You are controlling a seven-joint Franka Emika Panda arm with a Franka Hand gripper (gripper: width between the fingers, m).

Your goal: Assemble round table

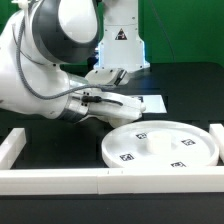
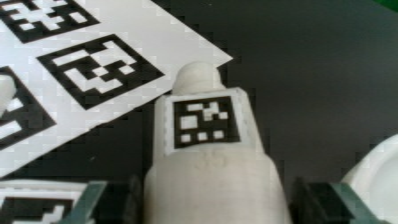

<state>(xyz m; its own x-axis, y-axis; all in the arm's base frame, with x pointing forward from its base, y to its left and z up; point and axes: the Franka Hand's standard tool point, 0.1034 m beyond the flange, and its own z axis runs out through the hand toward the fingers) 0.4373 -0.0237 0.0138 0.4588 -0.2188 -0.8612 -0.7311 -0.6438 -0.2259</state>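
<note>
The short white cylinder leg (image 2: 210, 140) lies on the black table with its tag facing up, one end close to the marker board (image 2: 89, 60). My gripper (image 2: 214, 200) straddles it, and the dark fingers (image 2: 118, 200) press against both of its sides. In the exterior view the gripper (image 1: 100, 100) is low on the table, left of the large round disc (image 1: 160, 145), which lies flat at the front right. The disc's edge (image 2: 379, 170) shows in the wrist view. I cannot make out the cross-shaped base.
The marker board (image 1: 140, 102) lies just behind the disc. The long white border rail (image 1: 100, 180) runs along the front and up both sides. A white tagged piece (image 2: 36, 200) shows at the wrist view's edge; I cannot tell what it is.
</note>
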